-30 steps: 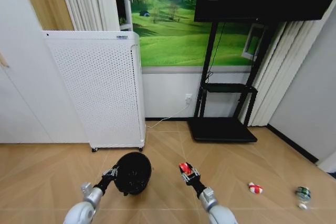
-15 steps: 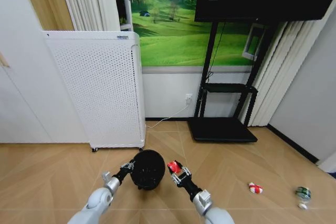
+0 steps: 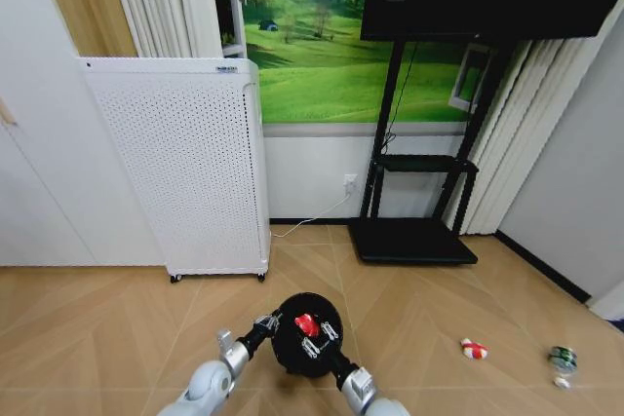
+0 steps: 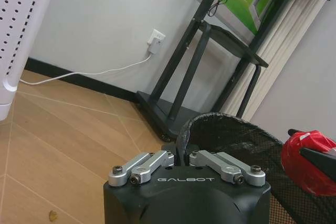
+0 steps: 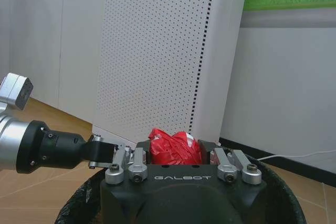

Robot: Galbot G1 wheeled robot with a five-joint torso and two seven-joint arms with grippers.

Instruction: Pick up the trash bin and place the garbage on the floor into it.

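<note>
The left gripper (image 3: 265, 322) is closed on the rim of the black mesh trash bin (image 3: 292, 340) and holds it on the floor (image 3: 97, 328), in front of the robot. In the left wrist view its fingers pinch the thin wire edge of the bin from both sides. The right gripper (image 3: 310, 338) is over the open mouth of the bin and is clamped on a red-and-white lump (image 3: 305, 323) of garbage; in the right wrist view the lump sits between its fingers, above the mesh.

The bin looks light and rather stiff, but the rim is narrow, so a hold at one point can let it swing or tilt. The lump looks soft and crumpled, probably a wrapper or bag, so it should fall easily once it is let go.

Two more pieces lie on the floor well to the right: a second red-and-white lump (image 3: 474, 349) and, further out, a small green-and-silver bottle (image 3: 562, 359). The bottle is likely smooth and may roll; across its body seems the best place to take it.
</note>
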